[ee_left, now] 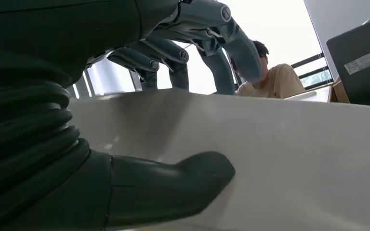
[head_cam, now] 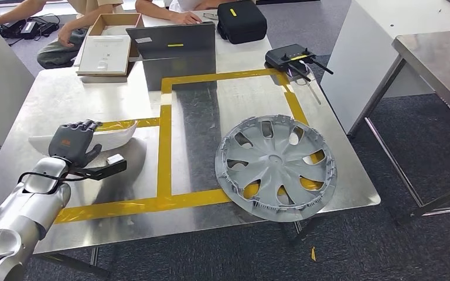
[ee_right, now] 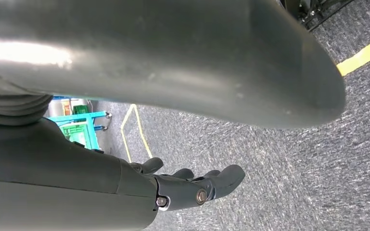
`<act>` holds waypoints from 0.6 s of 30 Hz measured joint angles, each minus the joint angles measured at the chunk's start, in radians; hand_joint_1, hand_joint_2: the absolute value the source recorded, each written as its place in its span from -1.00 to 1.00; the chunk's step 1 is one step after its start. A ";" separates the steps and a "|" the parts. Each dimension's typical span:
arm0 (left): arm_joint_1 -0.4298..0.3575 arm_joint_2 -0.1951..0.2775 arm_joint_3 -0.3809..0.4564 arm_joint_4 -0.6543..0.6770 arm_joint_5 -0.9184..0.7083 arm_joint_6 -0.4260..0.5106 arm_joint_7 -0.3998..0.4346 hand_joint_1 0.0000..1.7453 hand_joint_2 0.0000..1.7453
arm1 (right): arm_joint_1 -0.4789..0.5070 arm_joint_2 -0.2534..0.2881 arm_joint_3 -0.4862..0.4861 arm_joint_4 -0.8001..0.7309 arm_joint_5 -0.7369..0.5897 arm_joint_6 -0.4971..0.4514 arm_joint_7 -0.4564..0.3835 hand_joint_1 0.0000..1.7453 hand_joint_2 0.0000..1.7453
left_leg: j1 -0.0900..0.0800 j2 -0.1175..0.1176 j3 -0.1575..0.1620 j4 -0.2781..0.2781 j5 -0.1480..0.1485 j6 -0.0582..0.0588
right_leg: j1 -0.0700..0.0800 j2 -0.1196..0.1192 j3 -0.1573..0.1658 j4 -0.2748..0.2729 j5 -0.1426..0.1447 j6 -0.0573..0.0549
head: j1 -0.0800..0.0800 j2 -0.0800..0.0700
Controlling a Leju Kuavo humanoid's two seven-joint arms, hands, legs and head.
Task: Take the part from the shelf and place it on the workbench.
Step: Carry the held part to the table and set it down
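Clearly the carrying part of the job is over. In the head view the white part (head_cam: 108, 136), a long curved shell, lies at the left of the frame on the steel workbench (head_cam: 211, 123), just above the horizontal strip of yellow tape (head_cam: 164, 140). The left hand (head_cam: 73, 143) sits at the middle of the part's long side. The left wrist view shows the dark fingers (ee_left: 188, 57) arched over the part's (ee_left: 270, 159) upper edge and the thick thumb (ee_left: 173, 185) along its white face, but the part is no longer clasped between them. Whether it bears its full weight on the table I cannot tell for sure, though it looks settled flat.

What remains, by my judgement, is 1 step: lift the hand away without dragging the light shell along.

The right hand (ee_right: 192, 185) hangs above grey carpet, its fingers loosely curled and holding nothing.

At the lower right of the taped area a grey wheel cover (head_cam: 275, 167) overhangs the table's near edge. A grey upright panel (head_cam: 179, 55), a cardboard box (head_cam: 108, 44), a black case (head_cam: 241, 20) and a remote controller (head_cam: 290, 58) stand along the top of the frame, where people sit.
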 joint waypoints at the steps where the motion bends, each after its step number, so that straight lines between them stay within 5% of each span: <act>1: 0.000 0.000 0.000 -0.002 0.000 0.008 -0.001 -1.00 -1.00 | 0.000 0.000 0.000 0.000 0.001 0.001 0.000 -1.00 -1.00 | 0.000 0.000 0.000 0.000 0.000 0.000 | 0.000 0.000 0.000 0.000 0.000 0.000 | 0.000 0.000; 8: 0.019 0.011 0.000 -0.042 -0.001 0.018 -0.030 -1.00 -1.00 | 0.000 0.000 0.000 0.000 0.013 0.010 0.000 -1.00 -1.00 | -0.006 0.000 -0.001 0.005 -0.004 0.007 | -0.004 0.000 0.002 -0.003 0.002 0.005 | 0.000 0.000; 12: 0.026 0.013 0.000 -0.059 -0.001 0.019 -0.035 -1.00 -1.00 | 0.000 0.001 0.000 0.000 0.017 0.010 0.000 -1.00 -1.00 | 0.000 0.004 0.006 -0.010 0.009 0.021 | -0.003 -0.001 0.001 0.007 -0.009 0.016 | 0.000 0.000; 16: 0.033 0.012 0.000 -0.067 -0.001 0.019 -0.039 -1.00 -1.00 | -0.001 0.001 0.000 0.000 0.020 0.010 0.000 -1.00 -1.00 | 0.008 0.012 0.005 -0.019 0.019 0.029 | -0.005 -0.005 -0.086 0.212 -0.123 0.028 | 0.006 0.000; 18: 0.040 0.011 0.000 -0.068 -0.001 0.019 -0.039 -1.00 -1.00 | 0.000 0.001 0.000 0.000 0.020 0.010 0.000 -1.00 -1.00 | 0.011 0.014 -0.001 -0.013 0.020 0.027 | -0.009 -0.006 -0.104 0.261 -0.124 0.032 | 0.006 0.000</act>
